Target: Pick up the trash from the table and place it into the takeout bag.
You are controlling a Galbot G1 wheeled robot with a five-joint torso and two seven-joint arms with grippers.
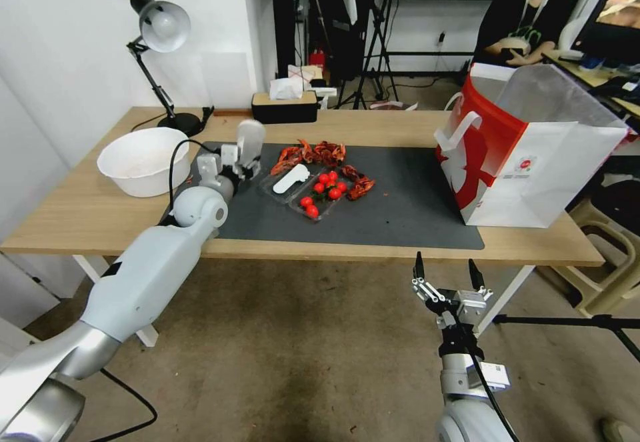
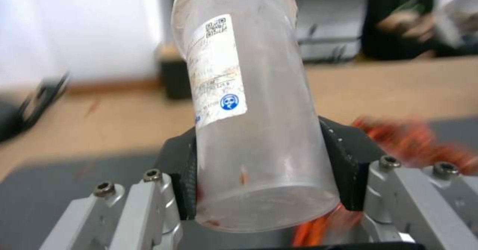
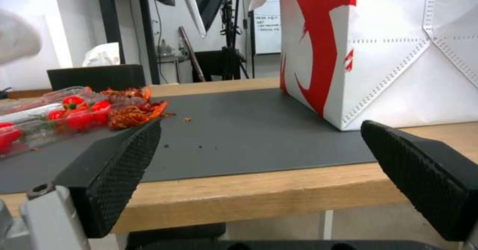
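Left gripper (image 2: 264, 175) clamped on the clear plastic cup (image 2: 249, 104), fingers (image 2: 183, 175) pressing both sides near its base; cup tilted, held above the left part of the dark mat (image 1: 400, 195), just right of the large white bowl (image 1: 143, 160); well apart from the takeout bag (image 1: 533, 162), which stands upright and open at the right end of the surface (image 1: 80, 215).

Right gripper (image 1: 448, 274) hovers just in front of the front edge of the surface, slightly above its level, fingers wide apart, holding nothing; idle.

Progress, as judged: one piece of trash lifted, not yet carried to the bag; the crossing over the mat and the drop remain. Red scraps (image 1: 313, 154) and a clear tray of tomatoes (image 1: 320, 195) lie mid-mat; bag's contents hidden, so what is already inside cannot be told.
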